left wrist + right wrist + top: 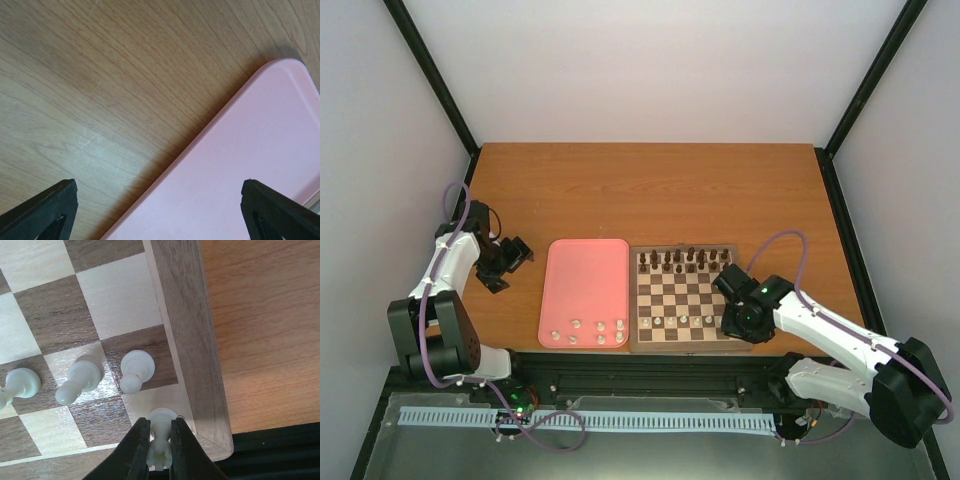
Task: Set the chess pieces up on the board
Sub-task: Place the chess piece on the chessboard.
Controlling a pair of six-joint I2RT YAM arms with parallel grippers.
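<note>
While my left pincer hangs low over the wooden table, at 9 o'clock from the pink tray, its fingers stand wide apart with nothing between them. Its wrist view shows one rounded tray corner below them.

Along the tray's 6 o'clock edge stands a small cluster of white pieces, in two loose rows. The rest of the tray is bare pink.

The chessboard lies at 3 o'clock from the tray, just beside it. Dark pieces line its 12 o'clock side. A row of white pawns stands toward its 6 o'clock side, one rank in from the border.

My right pincer is at the board's 5 o'clock corner. Its fingers are drawn nearly together and clamp a white rook by the body, with the crenellated top toward the camera. The rook's base sits over the cream corner square, but I cannot tell whether it touches the wood. The nearest pawn stands at 11 o'clock from the rook on a dark square, apart from it, and two more pawns are off toward 9 o'clock.
</note>
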